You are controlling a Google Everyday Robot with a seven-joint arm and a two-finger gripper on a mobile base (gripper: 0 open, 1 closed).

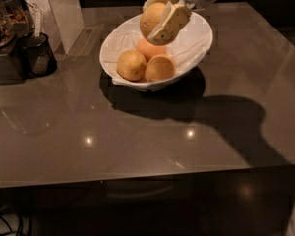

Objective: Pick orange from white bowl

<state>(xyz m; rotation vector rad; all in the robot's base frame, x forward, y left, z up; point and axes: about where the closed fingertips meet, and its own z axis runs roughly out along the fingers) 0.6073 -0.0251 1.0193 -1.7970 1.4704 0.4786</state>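
The orange (pixel 151 19), dull yellow-orange and the largest fruit, hangs above the white bowl (pixel 191 45), clear of the fruit below. My gripper (pixel 160 21) comes in from the top right and is shut on the orange, one pale finger (pixel 171 23) lying across its front. The white bowl sits on the dark countertop at centre top, its rim slanted. Inside it lie two smaller yellow-orange fruits (pixel 132 65) and a small reddish-orange fruit (pixel 150 49) behind them.
A dark cup with a utensil (pixel 37 53) and a dark appliance (pixel 2 38) stand at the far left, with a white panel (pixel 64 11) behind them. The glossy brown countertop (pixel 137 141) stretches to a front edge low in the view. My arm's shadow falls right of the bowl.
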